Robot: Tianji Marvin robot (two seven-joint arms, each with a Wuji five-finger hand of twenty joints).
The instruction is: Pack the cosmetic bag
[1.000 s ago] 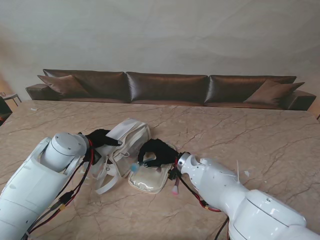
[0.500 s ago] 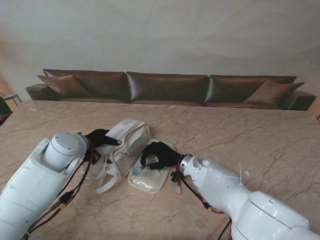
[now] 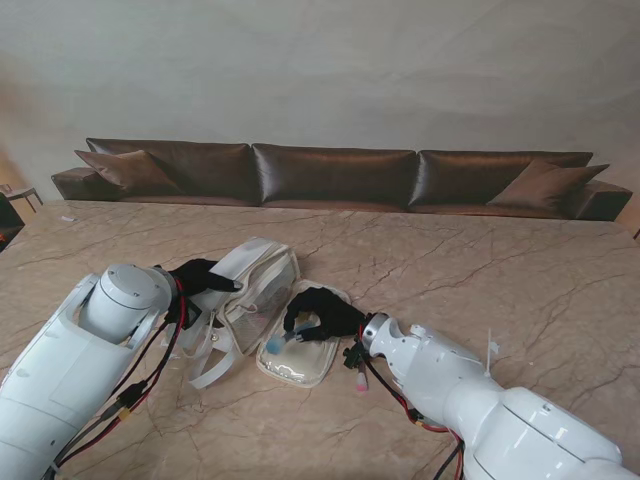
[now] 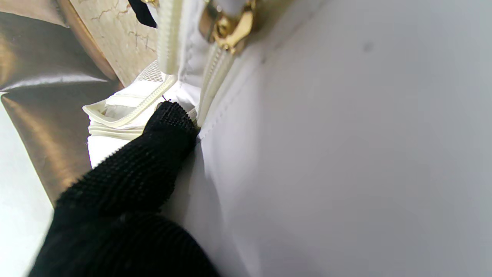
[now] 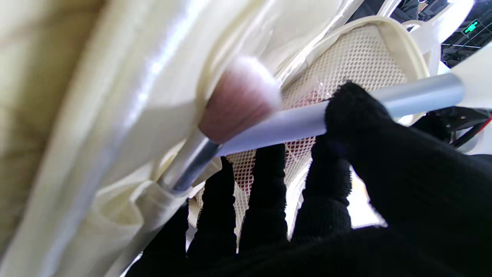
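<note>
The right hand (image 3: pixel 318 313), gloved in black, pinches a makeup brush (image 5: pixel 292 121) by its pale silver handle, thumb on top and the other fingers (image 5: pixel 265 181) curled beneath. The brush's long axis runs crosswise before the palm, its light-blue bristle head pointing away from the thumb, toward the clear flap of the cosmetics bag (image 3: pixel 262 285) directly under the hand. The left hand (image 3: pixel 197 277), at the left edge of the opened bag, is closed on its white wall near the gold zipper pull (image 4: pixel 230 29), apparently holding it steady. Something red shows dimly behind the mesh pocket (image 5: pixel 346 61); nothing else inside can be made out. The brush-holding hand is plainly the nearer to the pocket.
</note>
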